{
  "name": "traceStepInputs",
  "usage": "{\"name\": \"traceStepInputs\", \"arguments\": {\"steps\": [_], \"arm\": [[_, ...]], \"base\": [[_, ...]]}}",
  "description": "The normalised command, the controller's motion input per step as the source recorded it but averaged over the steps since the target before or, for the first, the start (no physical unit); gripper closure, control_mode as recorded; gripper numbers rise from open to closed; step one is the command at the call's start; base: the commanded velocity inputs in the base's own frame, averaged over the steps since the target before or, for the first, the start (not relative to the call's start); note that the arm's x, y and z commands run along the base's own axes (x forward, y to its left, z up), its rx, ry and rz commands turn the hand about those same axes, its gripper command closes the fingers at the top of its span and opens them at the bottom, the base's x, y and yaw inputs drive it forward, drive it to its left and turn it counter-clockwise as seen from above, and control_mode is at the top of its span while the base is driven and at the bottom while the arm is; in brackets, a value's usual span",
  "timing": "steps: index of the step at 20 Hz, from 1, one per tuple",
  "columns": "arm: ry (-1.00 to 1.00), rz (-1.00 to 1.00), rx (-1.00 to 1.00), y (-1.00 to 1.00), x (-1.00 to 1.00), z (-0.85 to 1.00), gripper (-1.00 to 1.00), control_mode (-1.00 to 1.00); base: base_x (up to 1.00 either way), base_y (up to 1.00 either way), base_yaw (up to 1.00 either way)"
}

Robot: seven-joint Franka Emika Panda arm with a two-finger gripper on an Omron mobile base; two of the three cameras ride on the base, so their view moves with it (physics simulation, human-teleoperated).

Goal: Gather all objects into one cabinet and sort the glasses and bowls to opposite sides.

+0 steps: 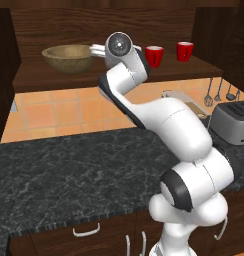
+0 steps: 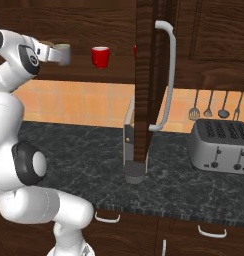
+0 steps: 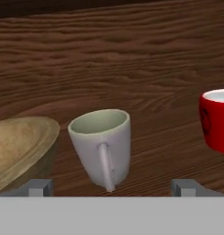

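Open wall cabinet (image 1: 94,80), dark brown wood with strong horizontal grain on shelf and back panel. Its door (image 2: 144,80) stands edge-on in the right base view, with a long curved silver bar handle (image 2: 166,75).

On the shelf, left to right in the left base view: tan bowl (image 1: 68,57), wide and shallow, mottled wood-look with a thick rim; then the arm's wrist; then two bright red cups (image 1: 154,55) (image 1: 184,51), glossy, white inside.

Pale grey cup (image 3: 103,147) sits between the tan bowl and a red cup, smooth and matte, tapering downward, tilted slightly in the hand view (a thin vertical ridge down its near face reads as a handle). It is apart from both neighbours.

Gripper (image 3: 111,188) spread wide, fingertips (image 3: 38,187) either side of the grey cup's base, not touching it.

Below: black marbled stone counter (image 1: 69,175), orange tile wall, brushed-metal toaster (image 2: 221,147), hanging utensils (image 2: 214,107). No readable writing anywhere.
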Motion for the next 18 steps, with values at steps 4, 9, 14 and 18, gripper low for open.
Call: {"name": "traceStepInputs", "arguments": {"steps": [4,9,14,18], "arm": [[0.00,0.01,0.00,0.00,0.22,-0.25,-1.00,-1.00],[0.00,0.03,0.00,0.00,0.26,-0.17,-1.00,-1.00],[0.00,0.01,0.00,0.00,0.31,0.00,-1.00,-1.00],[0.00,0.00,0.00,0.00,0.19,0.00,-1.00,-1.00]], "base": [[0.00,0.00,0.00],[0.00,0.00,0.00],[0.00,0.00,0.00],[0.00,0.00,0.00]]}}
